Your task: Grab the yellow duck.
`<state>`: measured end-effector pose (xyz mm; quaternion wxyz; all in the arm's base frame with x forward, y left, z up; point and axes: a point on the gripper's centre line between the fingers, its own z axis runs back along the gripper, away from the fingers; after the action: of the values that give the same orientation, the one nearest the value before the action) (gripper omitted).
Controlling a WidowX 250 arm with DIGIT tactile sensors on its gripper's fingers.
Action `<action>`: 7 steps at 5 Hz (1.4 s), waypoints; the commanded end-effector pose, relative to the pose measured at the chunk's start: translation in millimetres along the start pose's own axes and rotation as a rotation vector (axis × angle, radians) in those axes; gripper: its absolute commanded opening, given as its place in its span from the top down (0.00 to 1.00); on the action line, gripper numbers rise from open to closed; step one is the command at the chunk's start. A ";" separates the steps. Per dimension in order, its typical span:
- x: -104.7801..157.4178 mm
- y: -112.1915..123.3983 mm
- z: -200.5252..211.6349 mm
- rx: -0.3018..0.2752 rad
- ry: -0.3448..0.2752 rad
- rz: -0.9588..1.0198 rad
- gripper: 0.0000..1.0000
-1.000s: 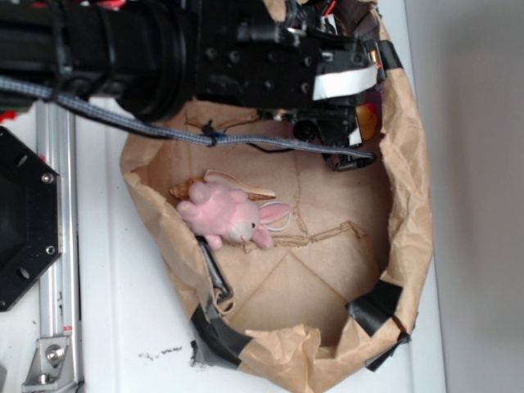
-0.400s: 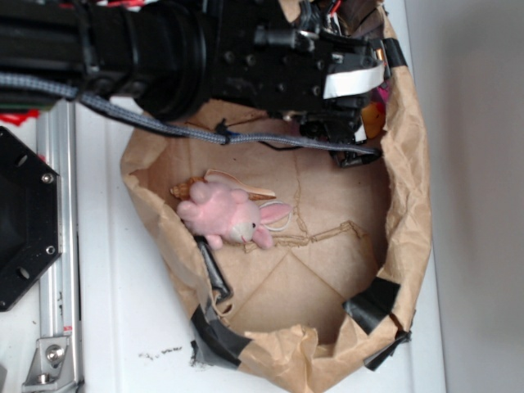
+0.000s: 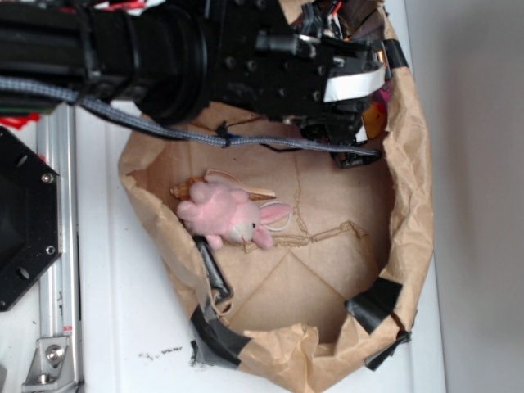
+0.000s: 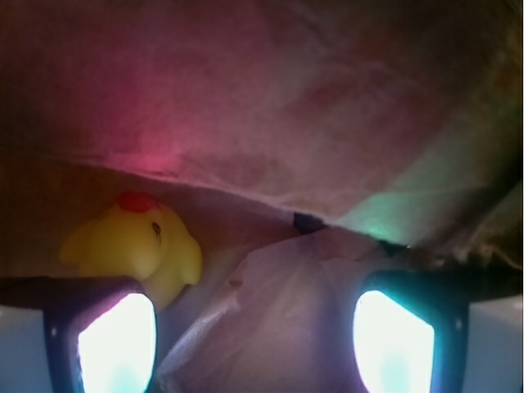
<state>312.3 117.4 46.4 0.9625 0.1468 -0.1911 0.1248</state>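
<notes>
My black gripper has pushed deeper toward the top-right corner of the crumpled brown paper-lined basket, jaws spread. The small glossy yellow rubber duck, red-beaked and rounded, sits against the paper wall, just above my left finger. The pink plush bunny lies unmoved.
</notes>
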 end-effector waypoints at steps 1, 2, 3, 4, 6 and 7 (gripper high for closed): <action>21.8 -16.4 16.2 -0.080 -0.130 -0.079 0.00; 23.8 -19.7 25.8 -0.100 -0.165 -0.093 0.00; 25.5 -16.3 21.5 -0.088 -0.164 -0.081 0.00; 28.3 -15.5 17.7 -0.080 -0.162 -0.075 0.00; 33.8 -23.2 9.2 -0.116 -0.151 -0.084 0.00; 29.9 -25.8 4.3 -0.119 -0.129 -0.092 0.00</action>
<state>330.2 93.7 38.9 0.9689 0.0988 -0.2171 0.0660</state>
